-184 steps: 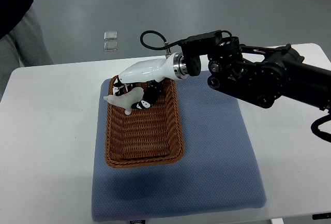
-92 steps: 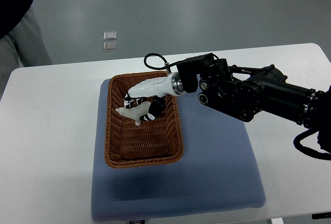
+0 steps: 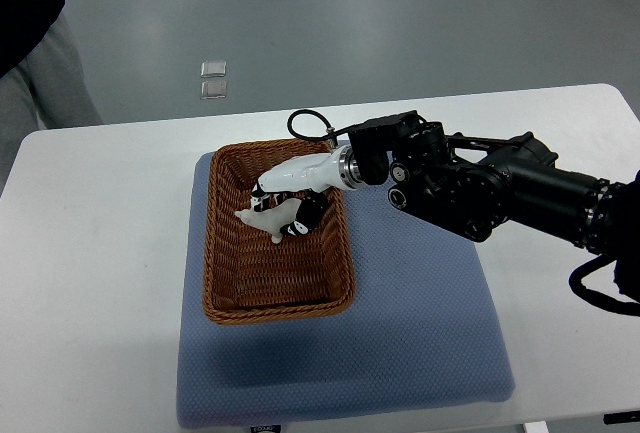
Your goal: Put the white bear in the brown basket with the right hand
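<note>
My right hand (image 3: 285, 205) reaches in from the right over the brown wicker basket (image 3: 228, 298). Its white shell and black fingers are curled around the white bear (image 3: 262, 219). The bear is low inside the basket, over its upper middle part. Whether the bear touches the basket floor I cannot tell. The left arm does not show.
The basket stands on a blue-grey mat (image 3: 400, 343) on a white table (image 3: 90, 283). A person's grey sleeve and dark clothing (image 3: 30, 43) show at the upper left, beyond the table. Two small clear squares (image 3: 213, 78) lie on the floor behind.
My right hand has carried the bear from the basket's far left rim rightwards and down into the basket. The arm has lowered and drawn nearer.
</note>
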